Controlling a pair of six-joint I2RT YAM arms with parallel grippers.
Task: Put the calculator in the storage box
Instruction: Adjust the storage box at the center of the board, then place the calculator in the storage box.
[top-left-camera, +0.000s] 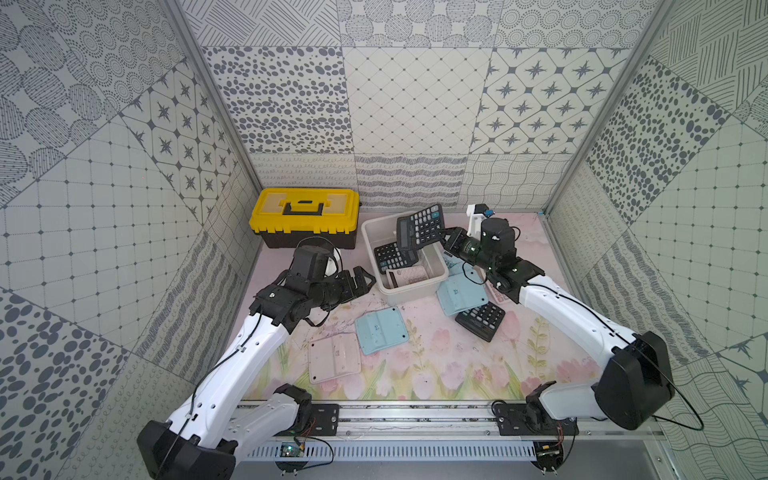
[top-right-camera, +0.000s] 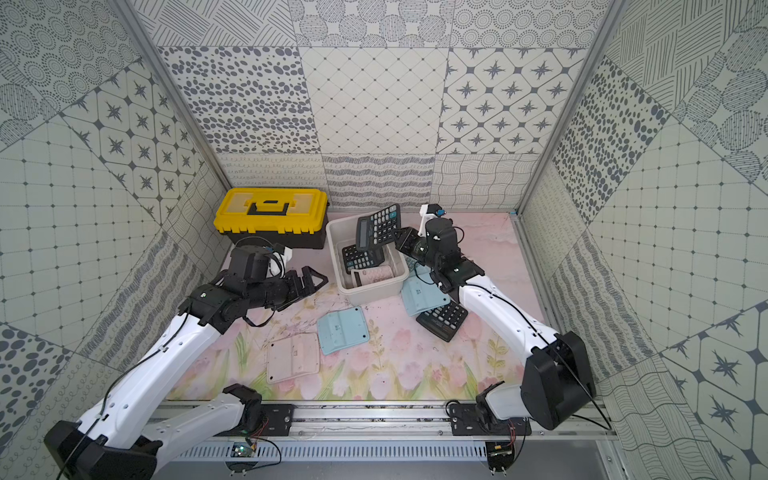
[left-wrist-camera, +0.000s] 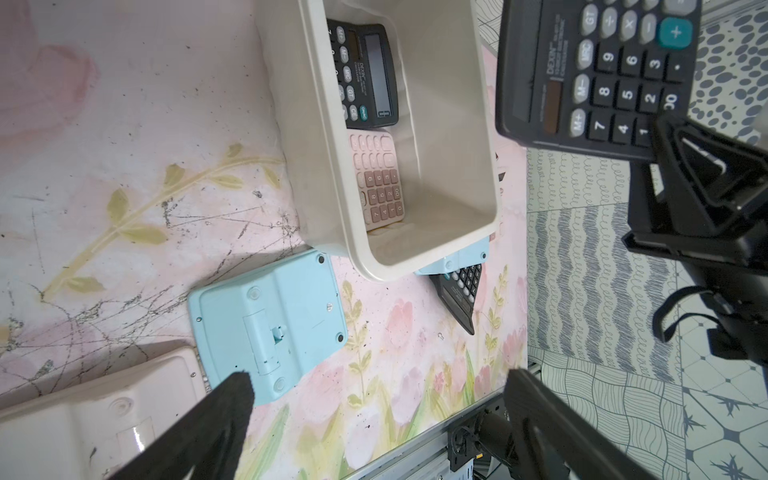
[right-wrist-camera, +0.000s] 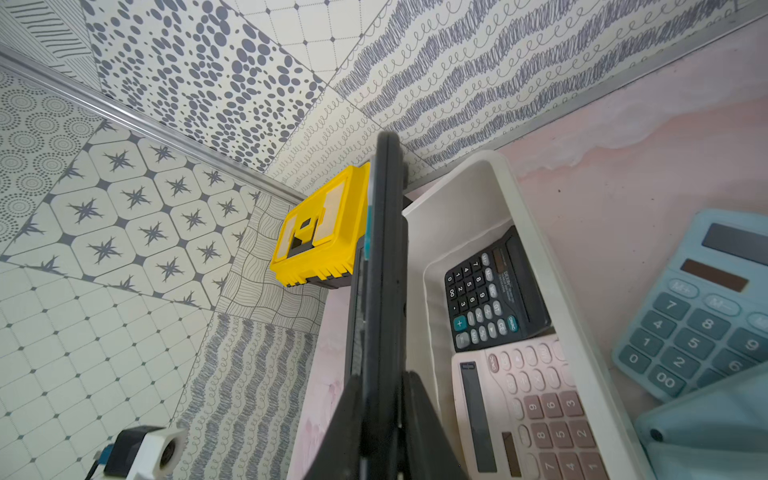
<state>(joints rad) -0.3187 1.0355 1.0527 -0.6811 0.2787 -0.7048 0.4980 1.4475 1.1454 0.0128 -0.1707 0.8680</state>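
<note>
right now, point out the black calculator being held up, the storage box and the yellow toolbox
held black calculator (top-left-camera: 422, 224), in a top view, on its keypad
storage box (top-left-camera: 409, 297), in a top view, on its near outer wall
yellow toolbox (top-left-camera: 332, 208), in a top view, on its lid

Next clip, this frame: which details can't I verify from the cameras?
- Key sides of the pink calculator and blue calculator on the mat: face down in the top and left wrist views.
- Inside of the toolbox: it is shut.
- Black calculator in the storage box: partly covered by the held calculator in both top views.
- Held calculator's keys in the right wrist view: edge-on in the right tool.
</note>
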